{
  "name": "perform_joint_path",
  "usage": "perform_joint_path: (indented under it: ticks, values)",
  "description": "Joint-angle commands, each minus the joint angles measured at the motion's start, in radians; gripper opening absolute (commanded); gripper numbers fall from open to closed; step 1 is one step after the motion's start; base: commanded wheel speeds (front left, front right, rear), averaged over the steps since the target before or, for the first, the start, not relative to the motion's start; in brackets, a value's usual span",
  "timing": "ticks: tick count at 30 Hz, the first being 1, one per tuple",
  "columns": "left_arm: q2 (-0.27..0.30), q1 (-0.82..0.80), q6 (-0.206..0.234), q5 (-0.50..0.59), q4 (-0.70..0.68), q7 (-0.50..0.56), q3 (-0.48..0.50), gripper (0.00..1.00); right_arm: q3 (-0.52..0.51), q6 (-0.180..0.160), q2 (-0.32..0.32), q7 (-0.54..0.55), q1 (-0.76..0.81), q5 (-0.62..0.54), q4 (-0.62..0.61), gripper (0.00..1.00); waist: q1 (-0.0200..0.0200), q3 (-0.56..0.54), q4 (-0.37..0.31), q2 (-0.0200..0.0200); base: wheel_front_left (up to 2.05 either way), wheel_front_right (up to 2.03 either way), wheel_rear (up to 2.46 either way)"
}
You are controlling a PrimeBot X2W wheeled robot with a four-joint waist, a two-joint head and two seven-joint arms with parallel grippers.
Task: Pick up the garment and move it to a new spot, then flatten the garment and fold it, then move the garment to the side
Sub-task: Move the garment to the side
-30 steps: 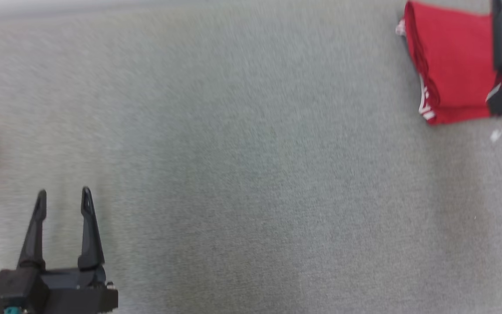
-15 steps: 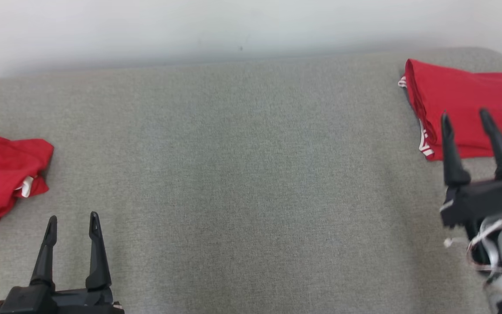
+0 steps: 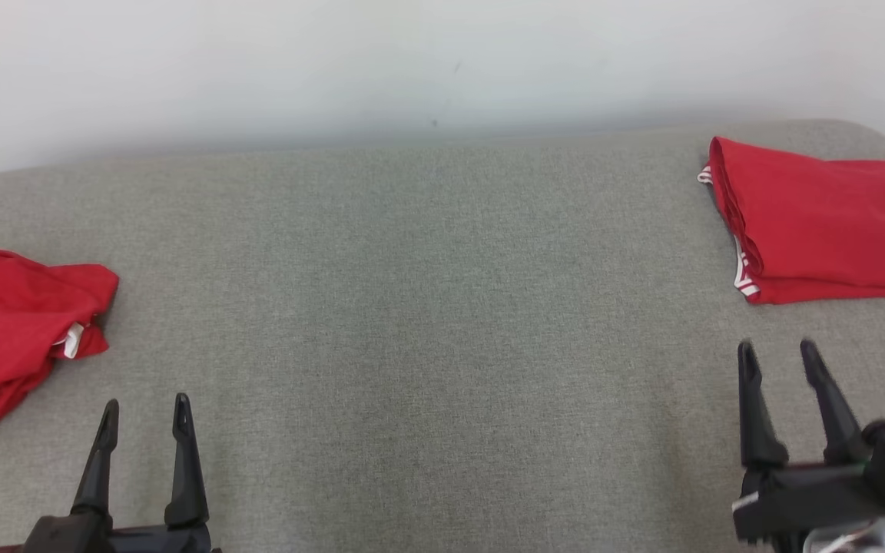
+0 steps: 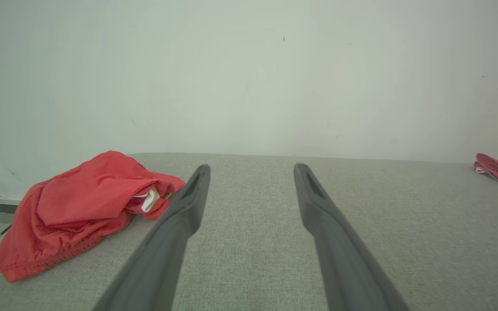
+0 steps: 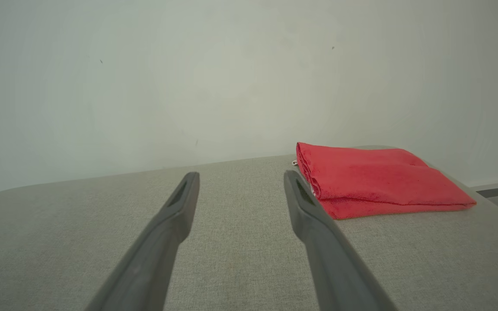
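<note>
Right fingers (image 3: 754,399) backed off folded garment (image 3: 819,223), spread.

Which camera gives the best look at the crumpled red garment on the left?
Left wrist view: the crumpled garment shows nearly whole and close, white tag included. The head view crops it at the left edge; the right wrist view catches a red sliver of it.

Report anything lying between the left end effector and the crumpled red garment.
Nothing visible does. The crumpled red garment lies ahead and left of the open left end effector, apart from it, with just the grey surface between them.
</note>
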Motion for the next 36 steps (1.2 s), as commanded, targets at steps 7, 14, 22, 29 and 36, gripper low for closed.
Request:
perform_joint_path:
  ticks: [7, 14, 22, 29, 36]
  values:
    - [-0.004, 0.033, -0.007, -0.016, 0.029, -0.004, 0.001, 1.0, -0.01, -0.002, 0.044, 0.001, 0.111, -0.031, -0.045, 1.0, 0.0001, -0.039, 0.01, 0.0001, 0.0, 0.0, 0.0]
    - [-0.005, 0.055, -0.012, -0.02, 0.06, -0.004, -0.011, 1.0, 0.002, -0.002, 0.062, 0.002, 0.165, -0.049, -0.048, 1.0, 0.0001, -0.083, 0.022, 0.0001, 0.0, 0.0, 0.0]
    - [0.002, 0.071, -0.015, -0.022, 0.091, 0.004, -0.032, 1.0, 0.016, -0.002, 0.069, 0.01, 0.198, -0.053, -0.043, 1.0, 0.0001, -0.121, 0.038, 0.0001, 0.0, 0.0, 0.0]
    - [0.005, 0.075, -0.014, -0.024, 0.101, 0.008, -0.042, 1.0, 0.033, -0.002, 0.072, 0.018, 0.208, -0.056, -0.04, 1.0, 0.0001, -0.134, 0.05, 0.0001, 0.0, 0.0, 0.0]
    - [0.004, 0.072, -0.012, -0.029, 0.109, 0.009, -0.051, 1.0, 0.041, -0.002, 0.074, 0.015, 0.21, -0.046, -0.028, 1.0, 0.0001, -0.139, 0.058, 0.0001, 0.0, 0.0, 0.0]
